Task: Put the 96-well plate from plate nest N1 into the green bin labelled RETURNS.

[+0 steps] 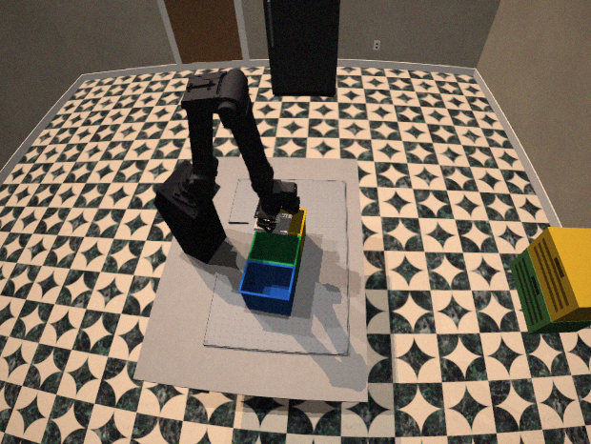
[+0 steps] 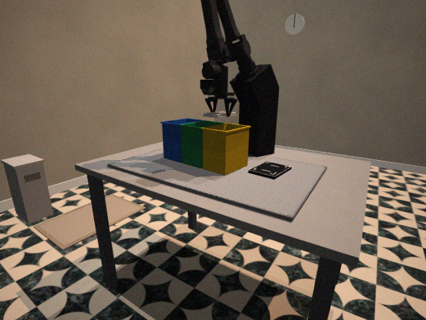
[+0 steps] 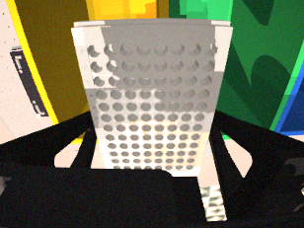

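The gripper (image 2: 220, 104) is clamping the 96-well plate (image 3: 155, 96) between wide-spread fingers, carrying it level above the yellow bin (image 2: 225, 147), beside the green bin (image 1: 275, 247). Releasing here is risking the wrong bin; descending may clip a rim. Its long axis is pointing away from the wrist, toward the shared bin wall.

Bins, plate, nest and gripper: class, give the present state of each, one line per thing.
Gripper: shut on the plate, above the bins.
Plate: held level, over the yellow and green bins, not yet inside either.
Green bin: upright, nothing visible inside.
Yellow bin: upright.
Blue bin: upright, nothing visible inside.
Nest: vacant, flat on the mat.
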`<state>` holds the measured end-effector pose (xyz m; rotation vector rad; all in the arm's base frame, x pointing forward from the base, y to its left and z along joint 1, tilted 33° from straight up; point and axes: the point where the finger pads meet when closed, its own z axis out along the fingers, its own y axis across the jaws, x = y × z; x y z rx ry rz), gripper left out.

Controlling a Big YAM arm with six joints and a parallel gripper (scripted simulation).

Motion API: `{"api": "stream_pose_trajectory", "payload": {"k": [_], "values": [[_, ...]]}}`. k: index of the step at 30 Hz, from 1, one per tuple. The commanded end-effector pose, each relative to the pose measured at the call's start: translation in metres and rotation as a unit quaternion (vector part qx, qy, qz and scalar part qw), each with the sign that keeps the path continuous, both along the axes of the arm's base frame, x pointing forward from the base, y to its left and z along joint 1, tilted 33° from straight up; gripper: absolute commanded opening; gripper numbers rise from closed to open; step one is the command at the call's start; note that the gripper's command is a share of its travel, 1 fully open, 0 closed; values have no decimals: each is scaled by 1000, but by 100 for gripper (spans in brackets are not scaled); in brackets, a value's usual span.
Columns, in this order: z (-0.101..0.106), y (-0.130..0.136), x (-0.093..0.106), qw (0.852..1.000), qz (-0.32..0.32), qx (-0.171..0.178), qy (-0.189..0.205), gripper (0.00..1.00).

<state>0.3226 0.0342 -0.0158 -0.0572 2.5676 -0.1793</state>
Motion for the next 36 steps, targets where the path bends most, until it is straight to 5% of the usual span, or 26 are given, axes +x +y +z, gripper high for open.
{"api": "stream_pose_trajectory", "payload": {"k": [1,27,36], "values": [[9,-12,5,1000,13,-10,-3,0],[35,-83,27,1000,13,-13,-7,0],[30,-75,23,1000,24,-13,-1,0]]}}
